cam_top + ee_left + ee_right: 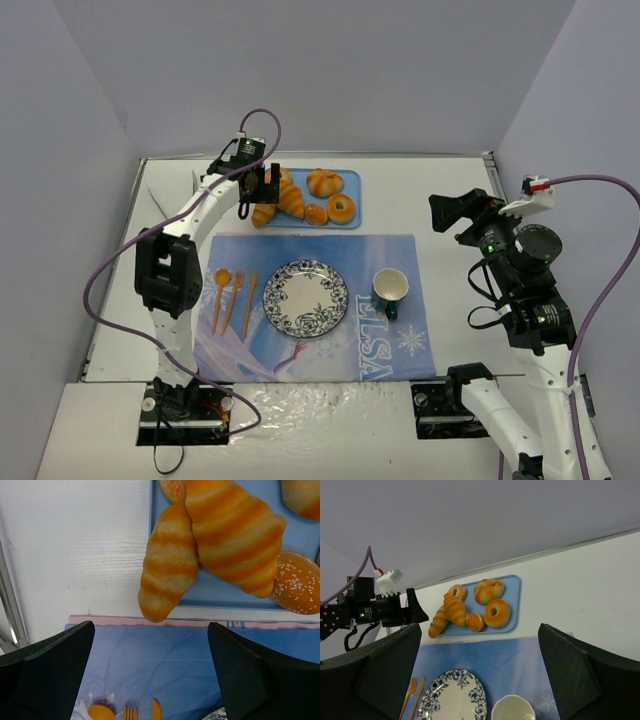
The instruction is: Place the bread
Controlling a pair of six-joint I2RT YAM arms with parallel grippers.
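The bread (291,198) is a large ridged golden-orange croissant lying on the left part of a blue tray (352,212). It also shows in the left wrist view (235,535) and the right wrist view (455,609). A slimmer horn-shaped bread (167,567) leans against its left side and overhangs the tray's edge. My left gripper (258,186) hovers over the tray's left end, open and empty (150,626), with the breads just beyond its fingertips. My right gripper (452,212) is open and empty (480,626), raised at the right, far from the tray.
A blue-patterned plate (305,298) sits mid-placemat (400,345). Orange spoon, fork and knife (233,298) lie left of it, a white cup (390,286) right of it. A knotted roll (324,182), a doughnut (341,208) and a sugared bun (316,214) share the tray.
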